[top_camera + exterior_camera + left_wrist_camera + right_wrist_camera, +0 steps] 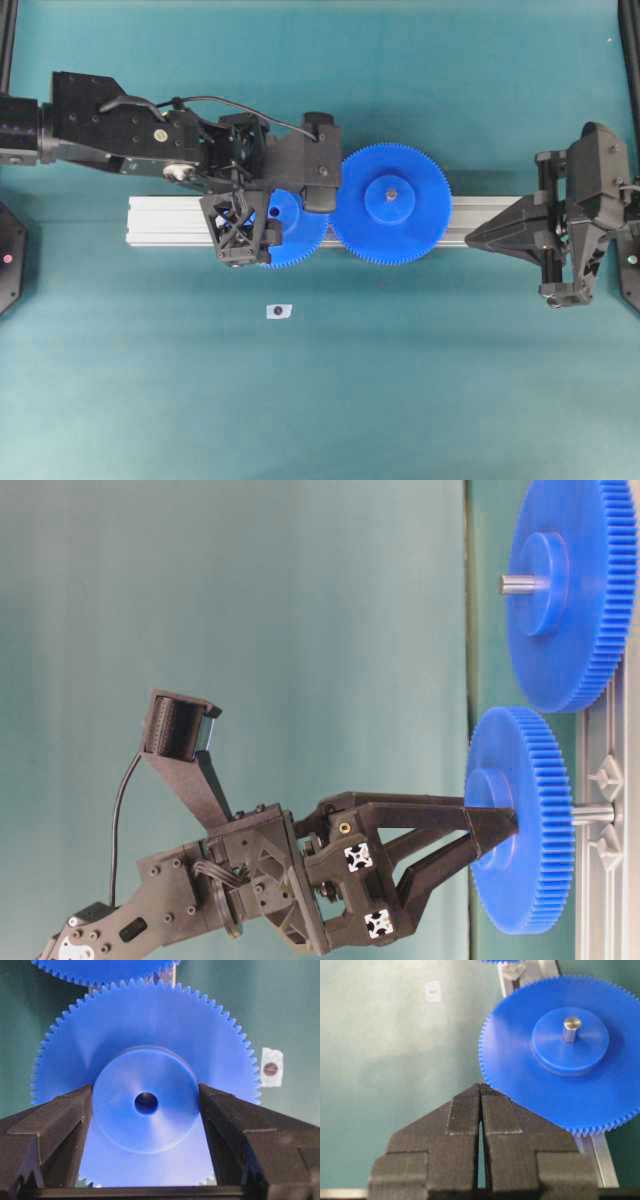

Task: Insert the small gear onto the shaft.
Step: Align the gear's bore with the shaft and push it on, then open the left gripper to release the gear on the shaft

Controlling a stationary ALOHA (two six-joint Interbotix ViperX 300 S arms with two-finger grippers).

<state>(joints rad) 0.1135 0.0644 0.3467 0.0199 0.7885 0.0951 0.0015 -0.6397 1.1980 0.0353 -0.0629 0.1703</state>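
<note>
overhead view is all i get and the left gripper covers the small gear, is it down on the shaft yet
observer: Not fully. At table level the shaft runs into the back of the small gear, but bare pin shows between the gear and the rail.
operator: how is it gripped
observer: In the left wrist view the left gripper has one finger on each side of the raised hub, both touching it.
operator: pin poking through the hub
observer: No. In that view the centre hole is dark, and no pin tip shows in it.
</note>
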